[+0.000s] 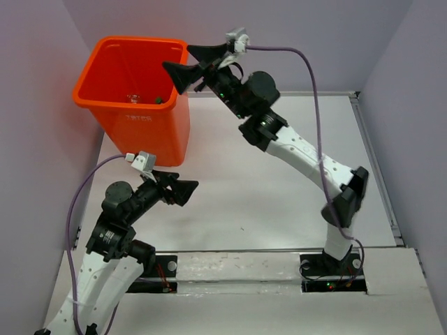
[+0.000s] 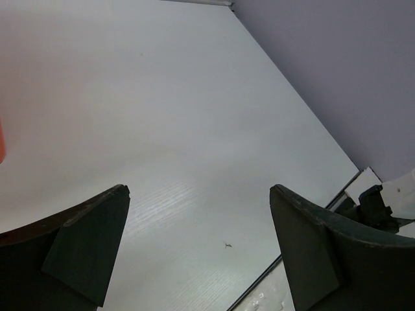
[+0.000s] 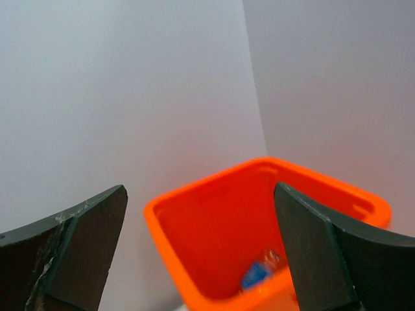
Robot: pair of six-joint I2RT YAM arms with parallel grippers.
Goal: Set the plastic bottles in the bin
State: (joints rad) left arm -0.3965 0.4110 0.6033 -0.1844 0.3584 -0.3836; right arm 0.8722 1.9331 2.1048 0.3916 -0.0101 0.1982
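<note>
Where glossy tapered bin point(image 1: 150, 129) gapes, blue-labelled bottle point(image 3: 256, 275) inside, right hand point(image 1: 178, 56) splayed.

The orange bin point(image 1: 150, 139) has a short row of raised letters point(image 1: 138, 118) on its front wall, just under the rim, too faint to read. Inside the bin a bottle point(image 3: 259, 272) wears a blue label; its words are too blurry.

place: robot lab cell | evidence: lilac partition walls point(image 1: 35, 42), bare white table point(image 1: 265, 188)
</note>
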